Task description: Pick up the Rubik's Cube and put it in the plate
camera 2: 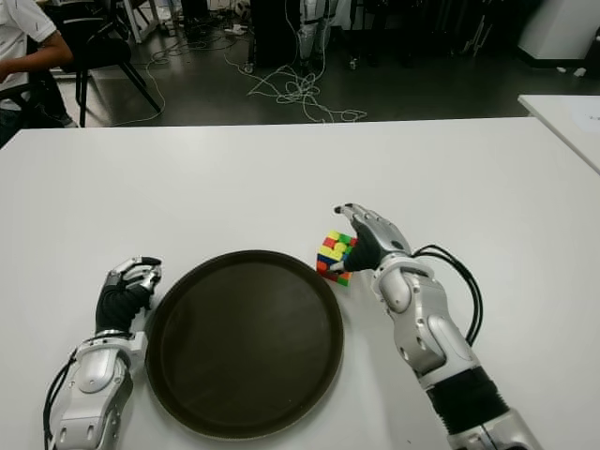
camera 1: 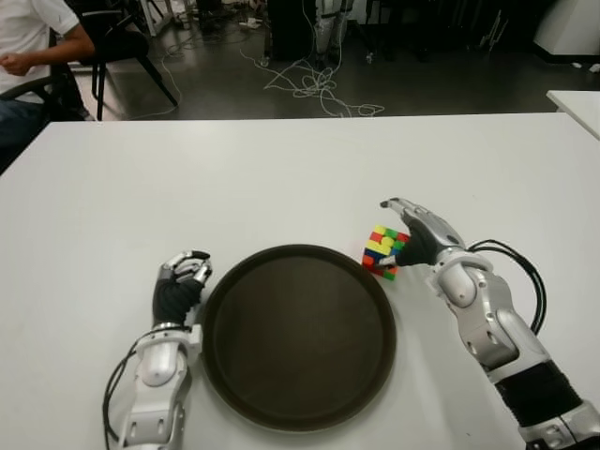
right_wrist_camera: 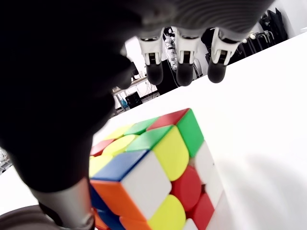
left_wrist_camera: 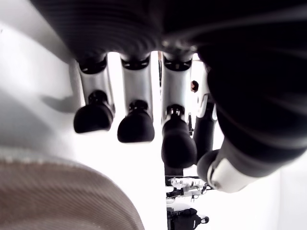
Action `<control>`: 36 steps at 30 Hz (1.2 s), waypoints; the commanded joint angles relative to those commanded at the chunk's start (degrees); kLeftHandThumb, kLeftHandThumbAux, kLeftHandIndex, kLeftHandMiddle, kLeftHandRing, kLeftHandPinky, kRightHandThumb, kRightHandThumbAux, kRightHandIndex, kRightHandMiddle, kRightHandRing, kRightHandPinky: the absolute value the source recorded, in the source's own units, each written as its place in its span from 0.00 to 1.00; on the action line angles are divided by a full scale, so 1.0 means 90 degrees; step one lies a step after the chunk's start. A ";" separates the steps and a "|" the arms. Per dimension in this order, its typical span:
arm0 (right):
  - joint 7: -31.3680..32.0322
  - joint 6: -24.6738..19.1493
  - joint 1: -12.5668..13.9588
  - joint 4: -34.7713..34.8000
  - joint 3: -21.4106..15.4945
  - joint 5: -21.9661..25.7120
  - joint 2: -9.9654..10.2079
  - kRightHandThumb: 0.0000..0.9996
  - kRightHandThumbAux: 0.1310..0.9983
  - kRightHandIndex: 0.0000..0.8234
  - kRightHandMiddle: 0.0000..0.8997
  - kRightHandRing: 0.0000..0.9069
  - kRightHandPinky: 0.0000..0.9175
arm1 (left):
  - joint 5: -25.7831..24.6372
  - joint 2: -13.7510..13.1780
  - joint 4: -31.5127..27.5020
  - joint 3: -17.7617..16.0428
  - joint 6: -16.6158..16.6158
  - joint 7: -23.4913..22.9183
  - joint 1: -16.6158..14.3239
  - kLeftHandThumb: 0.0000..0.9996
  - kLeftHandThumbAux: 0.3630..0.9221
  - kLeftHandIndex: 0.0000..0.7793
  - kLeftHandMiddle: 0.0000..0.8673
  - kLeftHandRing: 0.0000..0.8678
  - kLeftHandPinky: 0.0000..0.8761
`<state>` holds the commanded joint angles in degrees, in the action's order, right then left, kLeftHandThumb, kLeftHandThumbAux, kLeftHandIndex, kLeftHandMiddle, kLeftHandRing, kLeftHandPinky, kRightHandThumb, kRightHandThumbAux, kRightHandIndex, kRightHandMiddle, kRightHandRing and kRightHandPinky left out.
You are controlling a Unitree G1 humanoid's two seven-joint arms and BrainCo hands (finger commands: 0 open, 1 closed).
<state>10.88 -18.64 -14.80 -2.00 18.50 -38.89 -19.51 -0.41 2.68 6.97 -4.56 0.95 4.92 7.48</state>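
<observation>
The robot's right hand (camera 1: 412,234) is hovering right beside the Rubik's Cube (camera 1: 384,251) on the white table (camera 1: 281,169), its fingers (right_wrist_camera: 184,72) stretching open above the cube's top while the thumb is showing at the cube's near side; no firm pinch is showing. The cube is tilting on the table just beside the upper right rim of the round dark plate (camera 1: 298,333), outside it (whether cube and rim are touching cannot be told). In the right wrist view, the cube's red, green, yellow, blue, orange and white stickers are filling the foreground beneath 3 dark fingertips. The left hand (camera 1: 183,281) is showing just beside the plate's left edge, its fingers (left_wrist_camera: 136,127) curling loosely and holding nothing. At the far left, a seated person (camera 1: 33,47) is resting an arm beside a chair (camera 1: 122,42), with cables (camera 1: 314,89) sprawling across the floor beyond the table
</observation>
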 joint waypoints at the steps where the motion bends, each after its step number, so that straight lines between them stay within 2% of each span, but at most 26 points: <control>1: 0.0012 -0.0001 -0.0005 -0.0002 0.0003 -0.0003 -0.0007 0.00 0.80 0.03 0.08 0.07 0.05 | 0.0000 0.0001 0.0000 0.0000 -0.0005 0.0002 0.0000 0.71 0.61 0.57 0.93 0.94 0.92; 10: -0.0036 0.0198 -0.0010 -0.0033 -0.0006 0.0016 -0.0046 0.00 0.80 0.04 0.07 0.07 0.06 | -0.0012 0.0008 0.0017 -0.0023 0.0037 0.0025 -0.0014 0.71 0.61 0.57 0.93 0.94 0.92; 24: 0.0355 -0.0184 -0.0083 0.0165 0.0067 -0.0110 -0.0083 0.00 0.79 0.03 0.08 0.09 0.07 | -0.0070 0.0041 -0.0034 -0.0015 0.0077 0.0038 0.0002 0.71 0.61 0.57 0.93 0.94 0.92; 36: 0.0427 -0.0215 -0.0154 0.0221 0.0150 -0.0190 -0.0105 0.00 0.81 0.02 0.07 0.08 0.07 | -0.0014 0.0018 -0.0028 0.0010 0.0100 0.0072 0.0002 0.71 0.61 0.57 0.93 0.94 0.92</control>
<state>14.72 -20.58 -16.19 -0.02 19.85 -40.60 -20.45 -0.54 2.84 6.72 -4.47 1.84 5.56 7.50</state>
